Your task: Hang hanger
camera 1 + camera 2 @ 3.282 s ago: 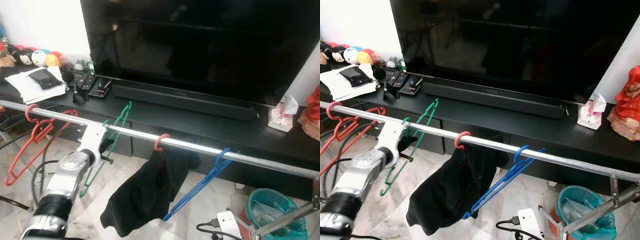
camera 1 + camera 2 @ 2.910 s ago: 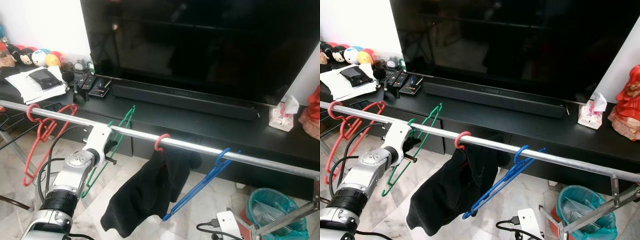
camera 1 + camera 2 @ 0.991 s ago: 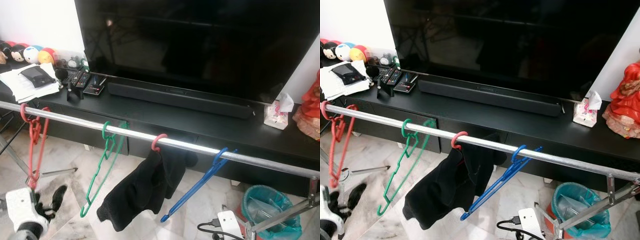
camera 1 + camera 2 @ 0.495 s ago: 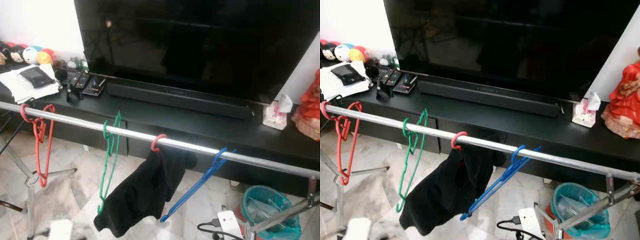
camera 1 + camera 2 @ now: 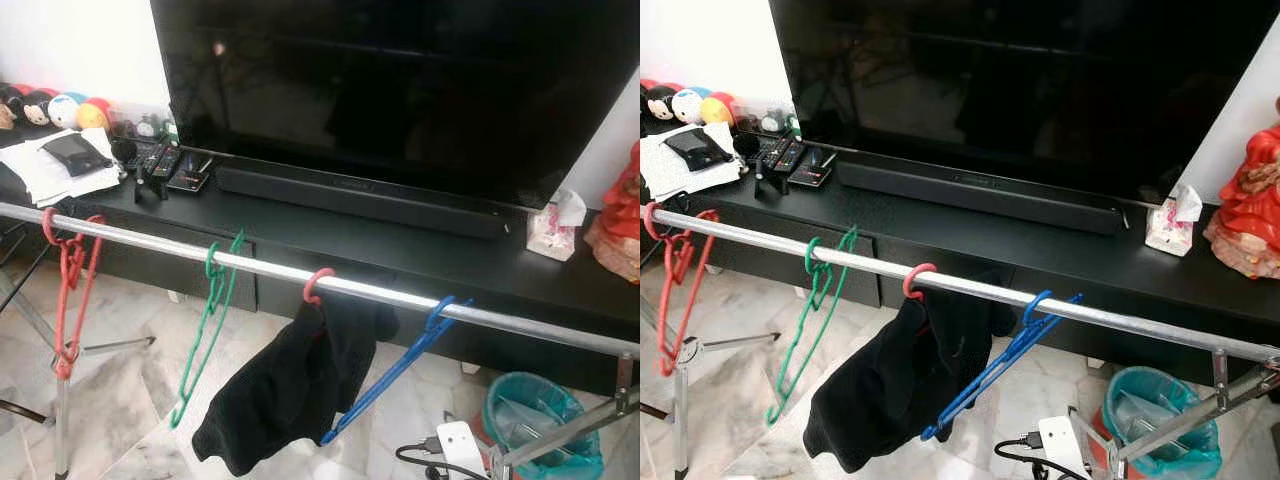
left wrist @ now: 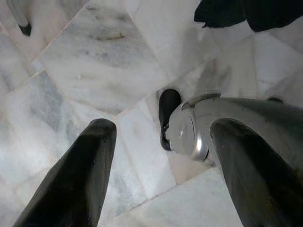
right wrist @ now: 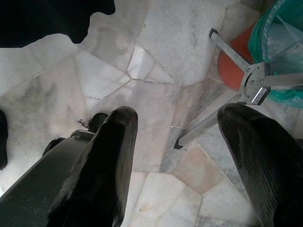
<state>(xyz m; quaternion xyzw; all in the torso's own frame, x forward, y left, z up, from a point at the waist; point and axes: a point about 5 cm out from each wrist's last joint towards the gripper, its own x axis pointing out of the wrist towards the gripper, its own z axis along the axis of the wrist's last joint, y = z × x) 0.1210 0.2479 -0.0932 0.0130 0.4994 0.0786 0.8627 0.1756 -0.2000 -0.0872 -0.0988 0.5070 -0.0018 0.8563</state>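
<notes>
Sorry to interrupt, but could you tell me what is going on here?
The robot is hanging hangers on a rail before a TV. Red, green and blue hangers are on the rail, plus a pink hook carrying a black garment. Both grippers, left and right, are open, empty, pointing at the floor.

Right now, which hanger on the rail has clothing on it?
The pink-hooked hanger, third from the robot's left, carries the black garment. The red, green and blue hangers hang bare.
</notes>
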